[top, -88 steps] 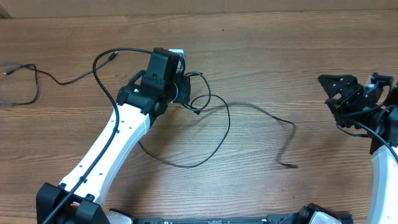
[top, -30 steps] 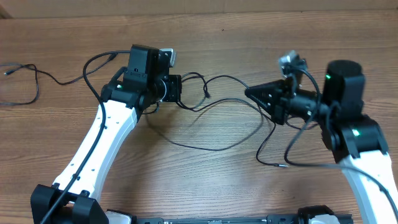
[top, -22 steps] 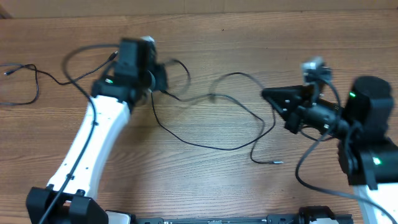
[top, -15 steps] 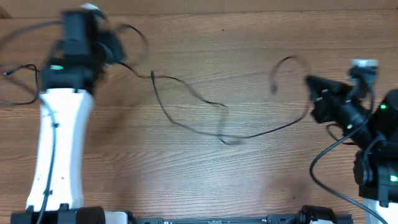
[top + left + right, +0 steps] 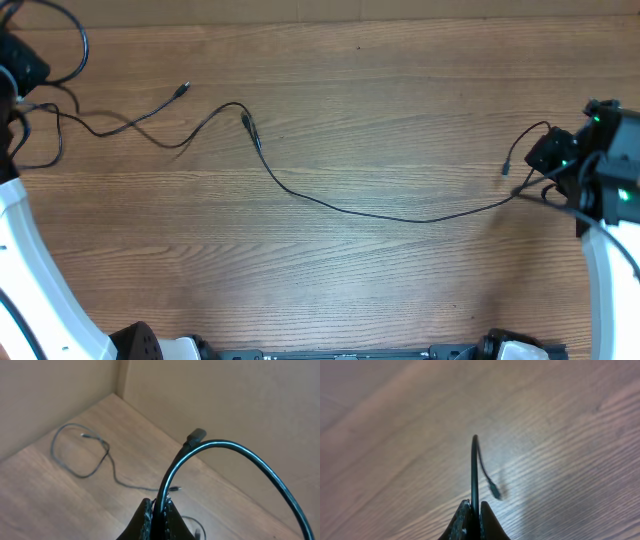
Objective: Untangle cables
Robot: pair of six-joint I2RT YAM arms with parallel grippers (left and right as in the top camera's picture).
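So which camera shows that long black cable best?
Overhead: the cable shows at full stretch. Right wrist shows only its end in the right gripper; left wrist shows a gripped cable, maybe not this one.

Two white robot arms, one at each side: the left arm (image 5: 30,260) and the right arm (image 5: 605,290). Two pincers, one per arm: the left pincer (image 5: 159,510) and the right pincer (image 5: 474,510), each pinching one cable. One wooden counter (image 5: 380,300). Three black cables seem to be there: one long cable (image 5: 400,216) stretched across, one looping cable (image 5: 82,45) at the far left, one thin cable (image 5: 55,135) lying beside it. Strands cross at the left, so that count is unsure.
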